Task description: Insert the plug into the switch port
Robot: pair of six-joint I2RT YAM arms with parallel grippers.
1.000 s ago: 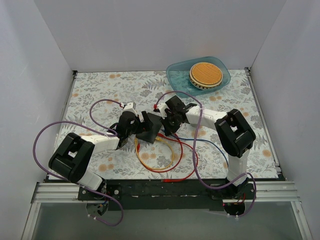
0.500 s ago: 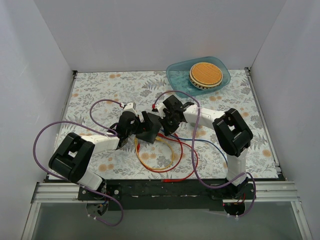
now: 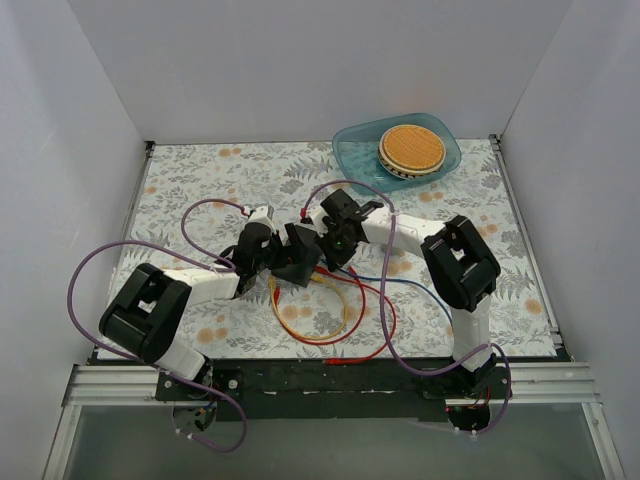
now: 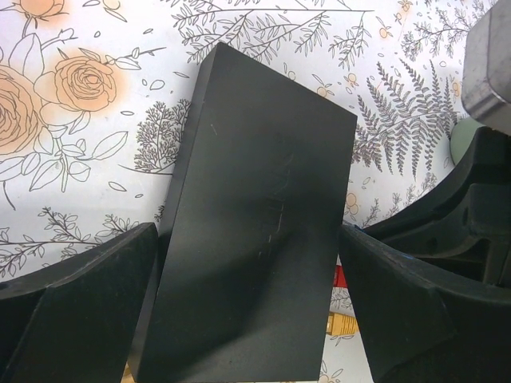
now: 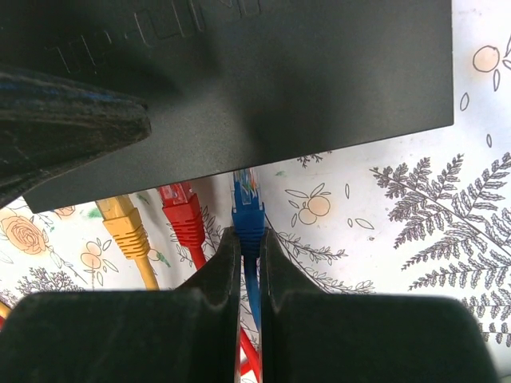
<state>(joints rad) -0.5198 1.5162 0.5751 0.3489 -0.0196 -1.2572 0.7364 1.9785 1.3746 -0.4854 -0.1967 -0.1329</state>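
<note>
The flat matte black switch box point(image 3: 297, 255) lies mid-table; it fills the left wrist view point(image 4: 255, 239) and the top of the right wrist view point(image 5: 239, 80). My left gripper point(image 4: 247, 319) is open around the box, one finger on each side. My right gripper point(image 5: 249, 247) is shut on the blue plug point(image 5: 249, 215), whose clear tip reaches under the box's near edge. The port itself is hidden under that edge. A red plug point(image 5: 185, 217) and a yellow plug point(image 5: 124, 223) sit at the same edge to the left. In the top view the right gripper point(image 3: 332, 245) meets the box.
Red, yellow and blue cables point(image 3: 340, 310) loop on the floral mat in front of the box. A blue tray point(image 3: 352, 155) with a round wafer disc point(image 3: 412, 148) stands at the back right. Purple arm cables point(image 3: 90, 270) arc beside both arms.
My right gripper with the blue plug has barely moved. The left gripper and box have barely moved.
</note>
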